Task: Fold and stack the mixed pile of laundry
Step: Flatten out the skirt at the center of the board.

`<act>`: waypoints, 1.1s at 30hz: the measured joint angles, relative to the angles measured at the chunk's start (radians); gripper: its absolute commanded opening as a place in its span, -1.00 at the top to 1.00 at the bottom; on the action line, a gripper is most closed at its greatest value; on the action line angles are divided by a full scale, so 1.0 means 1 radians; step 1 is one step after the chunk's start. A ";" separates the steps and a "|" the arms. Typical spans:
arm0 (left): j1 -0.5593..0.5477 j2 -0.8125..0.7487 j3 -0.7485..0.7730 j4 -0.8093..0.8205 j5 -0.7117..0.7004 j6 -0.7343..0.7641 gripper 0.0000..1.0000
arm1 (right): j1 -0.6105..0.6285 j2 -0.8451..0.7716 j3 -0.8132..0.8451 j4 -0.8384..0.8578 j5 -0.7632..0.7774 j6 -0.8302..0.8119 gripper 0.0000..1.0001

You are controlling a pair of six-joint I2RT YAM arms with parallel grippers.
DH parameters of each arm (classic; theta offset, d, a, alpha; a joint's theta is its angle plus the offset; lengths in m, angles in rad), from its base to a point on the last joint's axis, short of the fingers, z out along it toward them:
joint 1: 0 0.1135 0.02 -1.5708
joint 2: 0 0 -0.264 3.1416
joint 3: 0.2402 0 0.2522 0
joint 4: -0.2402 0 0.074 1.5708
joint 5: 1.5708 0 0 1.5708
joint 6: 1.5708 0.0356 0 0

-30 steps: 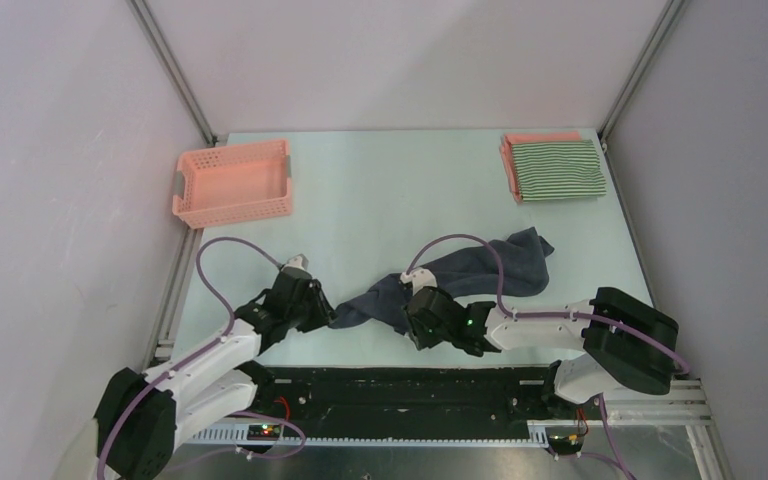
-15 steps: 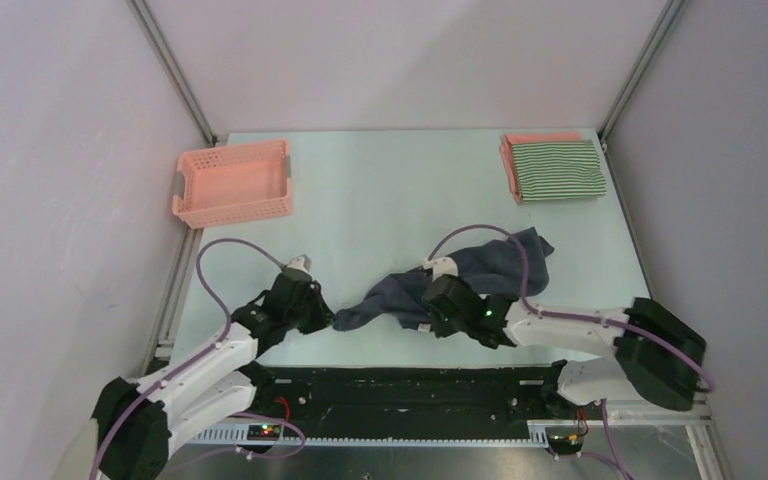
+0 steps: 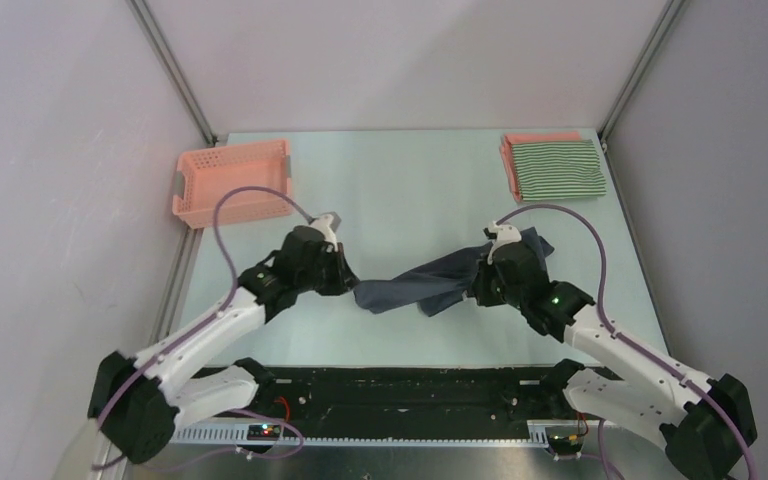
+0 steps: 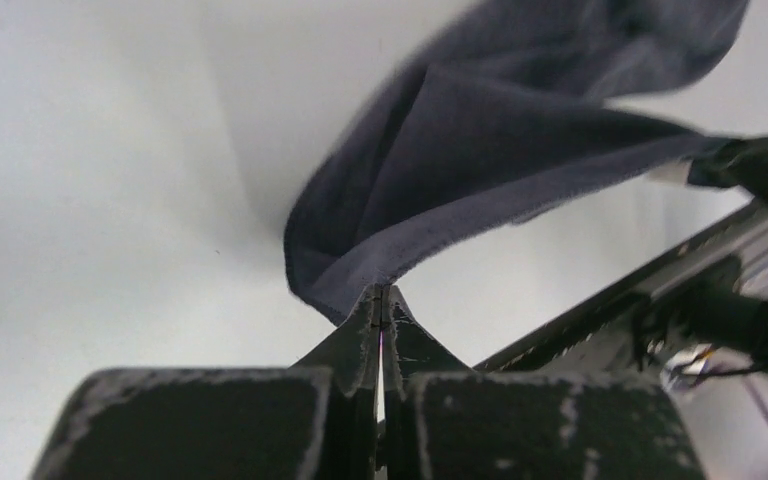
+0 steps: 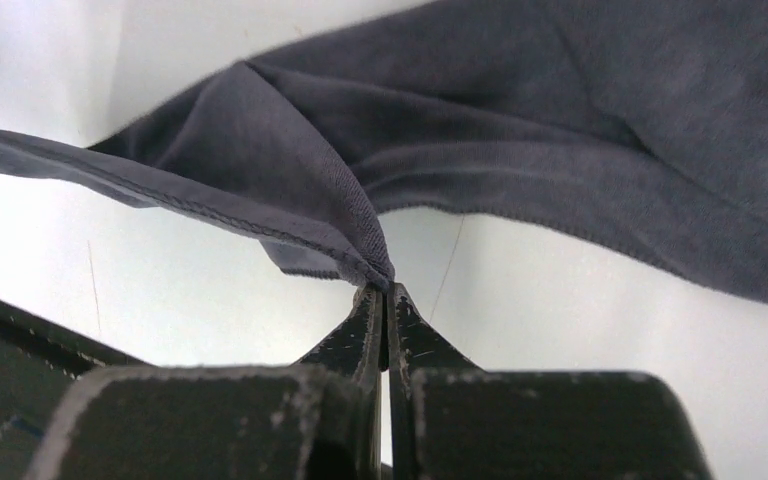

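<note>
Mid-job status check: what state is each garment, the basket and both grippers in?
left gripper: shut on the dark navy-grey garment
right gripper: shut on the same garment
dark navy-grey garment: unfolded, stretched between both grippers
green-and-white striped garment: folded, stacked on top
salmon-pink shirt: folded, under the striped one
pink basket: upright, nothing seen inside

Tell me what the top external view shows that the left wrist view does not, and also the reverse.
Only the top external view shows the pink basket at the far left and the striped garment folded on the salmon-pink shirt at the far right corner. Only the left wrist view shows, from close by, the left gripper shut on a thin edge of cloth. Both show the dark garment and the pale table under it.
</note>
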 measured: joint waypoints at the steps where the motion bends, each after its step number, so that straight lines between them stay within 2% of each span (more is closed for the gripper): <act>1: -0.011 0.032 0.000 -0.001 0.011 0.013 1.00 | -0.007 0.006 0.000 -0.016 -0.014 -0.001 1.00; 5: -0.037 0.165 0.001 0.011 0.078 0.048 0.99 | -0.050 0.044 0.000 -0.048 -0.070 -0.006 1.00; 12: -0.036 0.405 0.084 0.099 0.146 0.103 0.56 | -0.183 0.168 0.000 -0.029 -0.177 -0.032 1.00; 15: -0.036 0.456 0.109 0.125 0.159 0.138 0.31 | -0.216 0.210 0.000 -0.015 -0.220 -0.046 1.00; 17: -0.036 0.476 0.116 0.134 0.161 0.156 0.26 | -0.229 0.224 0.000 -0.007 -0.240 -0.055 1.00; 30: -0.036 0.534 0.090 0.196 0.189 0.189 0.17 | -0.272 0.263 0.000 0.032 -0.317 -0.086 1.00; 32: -0.036 0.537 0.078 0.200 0.189 0.187 0.20 | -0.273 0.263 0.000 0.033 -0.320 -0.089 1.00; 33: -0.036 0.539 0.073 0.201 0.189 0.187 0.32 | -0.274 0.263 0.000 0.033 -0.322 -0.090 1.00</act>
